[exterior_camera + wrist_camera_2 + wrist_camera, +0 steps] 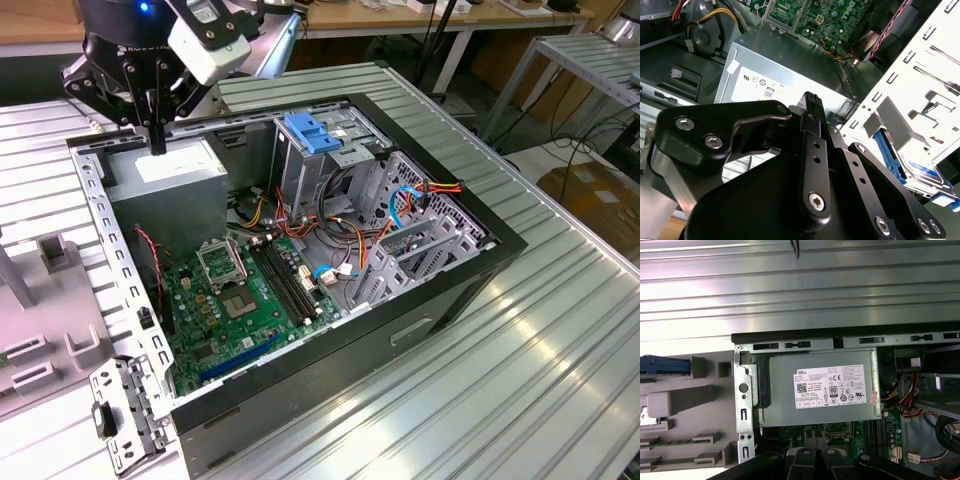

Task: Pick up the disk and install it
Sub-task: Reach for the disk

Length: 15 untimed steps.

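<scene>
Gripper [156,145], jaws together and empty, hangs over the power supply [165,165]; disk [924,172] lies in the grey rack [680,400] outside the case [400,320], so best spread jaws and square to its long edges before closing

1. The ribbed silver table top [560,330] is bare metal with a soft satin sheen.
2. The black computer case [440,295] has matt painted walls, and its inner frame is dull, unpainted sheet metal.
3. The grey boxy power supply [790,416] is dull sheet metal carrying a white paper label.
4. The green circuit board [240,300] looks smooth and slightly glossy.
5. The black gripper [812,102] is matt metal with shiny screw heads.
6. The disk [888,152] has a smooth light-blue plastic frame.
</scene>
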{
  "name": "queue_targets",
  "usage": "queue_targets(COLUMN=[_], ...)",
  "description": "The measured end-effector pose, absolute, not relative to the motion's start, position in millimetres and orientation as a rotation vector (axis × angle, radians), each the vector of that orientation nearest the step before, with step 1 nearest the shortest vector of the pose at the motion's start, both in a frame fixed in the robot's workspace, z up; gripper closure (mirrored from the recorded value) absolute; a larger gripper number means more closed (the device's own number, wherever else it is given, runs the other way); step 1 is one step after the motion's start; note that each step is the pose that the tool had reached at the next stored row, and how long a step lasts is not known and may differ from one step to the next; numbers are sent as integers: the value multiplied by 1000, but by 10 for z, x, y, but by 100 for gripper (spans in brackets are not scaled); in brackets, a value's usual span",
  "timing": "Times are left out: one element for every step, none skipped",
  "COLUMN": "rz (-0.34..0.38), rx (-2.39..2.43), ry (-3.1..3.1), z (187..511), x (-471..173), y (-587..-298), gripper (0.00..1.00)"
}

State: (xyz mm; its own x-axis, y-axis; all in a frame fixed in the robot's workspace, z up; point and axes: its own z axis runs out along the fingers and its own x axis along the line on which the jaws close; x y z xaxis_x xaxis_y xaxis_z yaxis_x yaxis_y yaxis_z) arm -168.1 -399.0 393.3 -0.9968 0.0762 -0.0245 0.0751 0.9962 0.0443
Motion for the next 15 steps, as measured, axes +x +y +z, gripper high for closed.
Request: queue_targets(rz=[68, 68, 68, 68, 68, 68, 68, 68, 68, 68, 68, 68, 68, 68, 68], rx=[118, 118, 118, 118, 118, 118, 118, 118, 118, 118, 118, 118, 118, 118, 118], ry=[3112, 3113, 3112, 3112, 3112, 3113, 3112, 3113, 3112, 3113, 3113, 3113, 3112, 3112, 3112], z=[3933, 3933, 3933, 3933, 3933, 3933, 3933, 3933, 3933, 3933, 3933, 3934, 3933, 3933, 3933], x=[-1689, -1693, -1700, -1705, -1712, -1717, -1723, -1729, -1734, -1740, -1746, -1753, -1761, -1766, -1772], y=[-3989, -3990, -3989, -3989, -3989, -3989, -3989, -3989, -3989, -3989, -3989, -3989, -3989, -3989, -3989], gripper=[89, 89, 89, 89, 89, 89, 89, 89, 89, 89, 89, 89, 89, 89, 89])
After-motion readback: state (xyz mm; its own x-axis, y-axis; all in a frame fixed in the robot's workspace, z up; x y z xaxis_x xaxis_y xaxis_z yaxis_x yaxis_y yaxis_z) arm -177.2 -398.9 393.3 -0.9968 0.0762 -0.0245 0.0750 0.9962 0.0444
